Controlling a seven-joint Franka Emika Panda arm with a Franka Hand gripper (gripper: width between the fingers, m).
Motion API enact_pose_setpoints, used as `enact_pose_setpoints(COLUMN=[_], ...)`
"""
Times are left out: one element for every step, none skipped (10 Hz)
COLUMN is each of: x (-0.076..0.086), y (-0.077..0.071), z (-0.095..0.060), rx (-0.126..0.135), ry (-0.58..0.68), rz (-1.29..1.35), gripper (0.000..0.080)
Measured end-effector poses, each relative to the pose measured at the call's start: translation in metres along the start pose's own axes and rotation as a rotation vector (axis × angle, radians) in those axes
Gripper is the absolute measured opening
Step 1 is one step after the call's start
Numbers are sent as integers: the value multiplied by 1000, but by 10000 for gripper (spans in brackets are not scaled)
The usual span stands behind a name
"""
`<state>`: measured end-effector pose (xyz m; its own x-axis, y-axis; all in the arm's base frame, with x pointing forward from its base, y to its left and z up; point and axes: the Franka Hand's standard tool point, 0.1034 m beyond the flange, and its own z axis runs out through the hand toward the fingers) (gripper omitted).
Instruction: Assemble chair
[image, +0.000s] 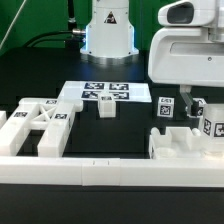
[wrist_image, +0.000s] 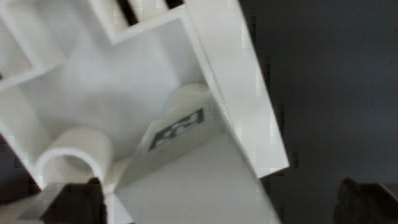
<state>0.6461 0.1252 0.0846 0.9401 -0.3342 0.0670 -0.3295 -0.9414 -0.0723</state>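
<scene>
Black table. Gripper spread wide, grasping nothing, over chunky white chair part; one finger clear of it. Smooth plastic, square black-and-white tag.

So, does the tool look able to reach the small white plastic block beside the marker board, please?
Probably yes: the small white plastic block stands alone with nothing over it, and the tool hangs open to the exterior view's right.

Black table with marker board, scattered white chair pieces and a long border rail.
</scene>
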Motion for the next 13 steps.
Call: enact_pose_setpoints(x=[0,0,1,1,2,2,2,2,2,3,3,4,5], y=[0,1,1,2,3,3,3,3,3,4,5,7,8], z=[0,0,0,0,0,0,0,0,0,0,0,0,1], rx=[-6,-9,-15,-15,-15,-15,-15,-15,-14,-8,5,17,29], ry=[2,3,6,8,8,8,8,8,8,6,0,-5,-6], rz=[-94,-195,-278,-333,-355,-346,-346,-335,-317,-203,-89,43,164], gripper=[648,648,648,648,517,379,285,285,285,285,285,285,285])
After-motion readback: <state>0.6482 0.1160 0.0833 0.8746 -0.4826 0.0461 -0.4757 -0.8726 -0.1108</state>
